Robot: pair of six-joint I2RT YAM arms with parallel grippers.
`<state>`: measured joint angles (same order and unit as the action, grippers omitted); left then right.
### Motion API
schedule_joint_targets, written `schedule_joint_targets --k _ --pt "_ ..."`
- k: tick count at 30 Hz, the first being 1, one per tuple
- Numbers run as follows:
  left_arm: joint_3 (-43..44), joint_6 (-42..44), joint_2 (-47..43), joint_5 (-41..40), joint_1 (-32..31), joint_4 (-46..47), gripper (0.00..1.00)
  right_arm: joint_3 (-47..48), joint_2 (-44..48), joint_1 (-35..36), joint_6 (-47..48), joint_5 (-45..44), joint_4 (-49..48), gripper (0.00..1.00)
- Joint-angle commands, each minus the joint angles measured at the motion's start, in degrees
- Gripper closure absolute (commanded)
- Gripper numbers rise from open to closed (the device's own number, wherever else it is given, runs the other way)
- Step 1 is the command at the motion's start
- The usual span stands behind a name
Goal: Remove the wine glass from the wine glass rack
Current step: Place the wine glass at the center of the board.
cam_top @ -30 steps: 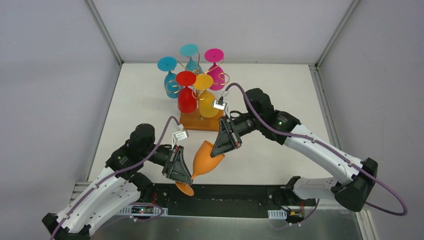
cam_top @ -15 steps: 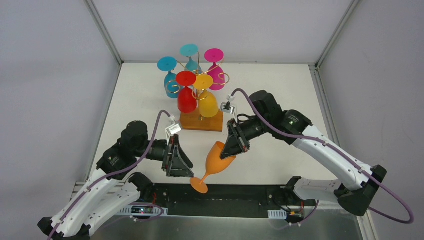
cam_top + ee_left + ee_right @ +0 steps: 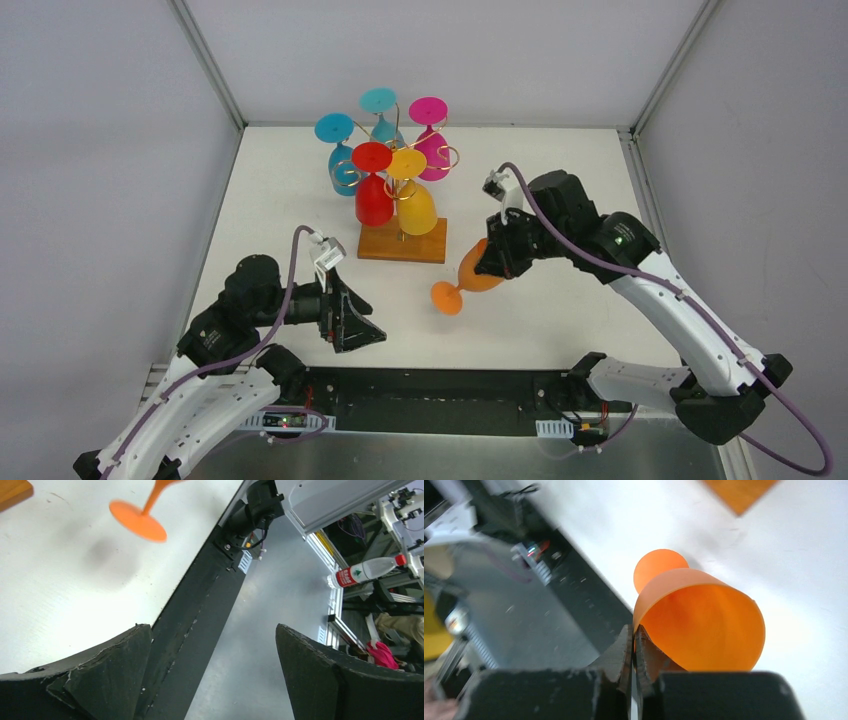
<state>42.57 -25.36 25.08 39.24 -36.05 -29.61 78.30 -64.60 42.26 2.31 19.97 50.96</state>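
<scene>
1. The orange glass is tipped, with its open mouth facing us.
2. The black gripper pinches the thin rim of the glass.
3. The round foot of the glass shows behind the cup.
4. The white table lies below, with a wooden board at the top.

Entry, as seen from the floor:
- White table is sitting inside grey walls.
- Red glass, yellow glass, blue glass, teal glass and magenta glass are hanging bowl-down, clustered at the far middle.
- Black rail is running along the near edge.
- Red-capped plastic bottle is showing beyond it.
</scene>
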Motion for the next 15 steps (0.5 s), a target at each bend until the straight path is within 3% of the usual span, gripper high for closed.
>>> schedule_joint_targets --k 1,9,15 --pt "0.13 2.03 0.0 -4.3 -0.33 -0.3 0.01 4.76 -3.39 -3.13 -0.02 -17.8 2.56 1.0" --pt "0.88 3.13 2.75 -5.09 -0.33 -2.08 0.01 8.92 -11.93 -7.81 -2.21 -34.08 0.53 1.0" --pt "0.97 3.69 2.34 -6.89 -0.33 -3.27 0.01 11.52 -17.56 -15.48 -2.16 -35.36 -4.15 1.0"
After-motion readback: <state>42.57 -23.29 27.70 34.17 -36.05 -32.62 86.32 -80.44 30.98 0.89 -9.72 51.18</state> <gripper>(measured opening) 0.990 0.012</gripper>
